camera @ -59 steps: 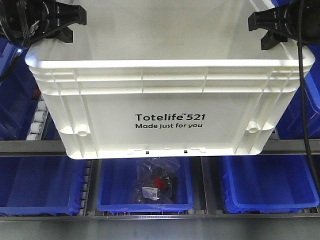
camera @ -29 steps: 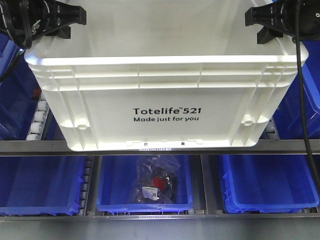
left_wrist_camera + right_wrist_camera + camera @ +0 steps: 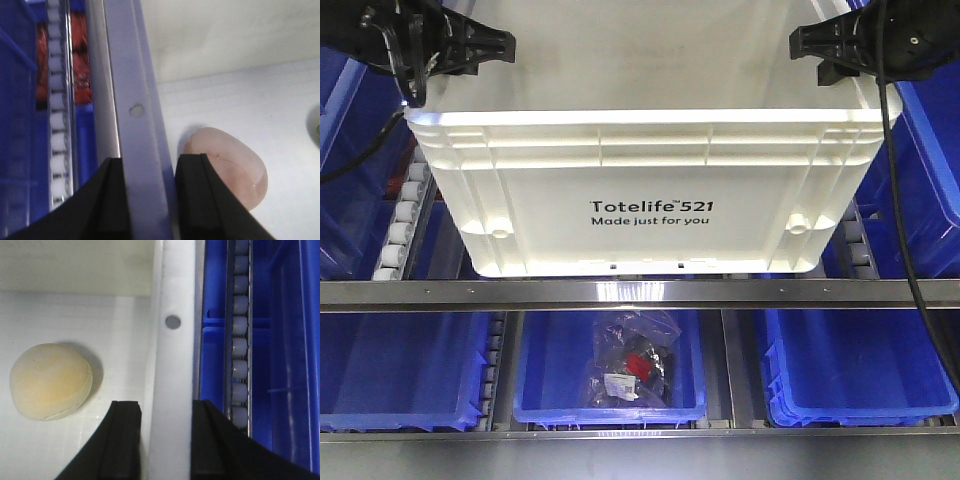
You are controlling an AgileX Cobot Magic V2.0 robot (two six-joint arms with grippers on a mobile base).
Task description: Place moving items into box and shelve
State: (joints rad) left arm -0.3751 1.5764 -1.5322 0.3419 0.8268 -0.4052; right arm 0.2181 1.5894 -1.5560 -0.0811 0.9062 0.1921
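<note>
1. The box sits over the shelf's front rail — pinkish ball and yellow ball inside.
2. Left gripper and right gripper each pinch a side rim.
3. Stiff, likely light, slick plastic — hold the ribbed rims, keeping it level.

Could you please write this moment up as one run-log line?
phase: shelving | left gripper: shut on box rim | right gripper: shut on box rim | box: above shelf rail | pinkish ball, yellow ball: inside
</note>
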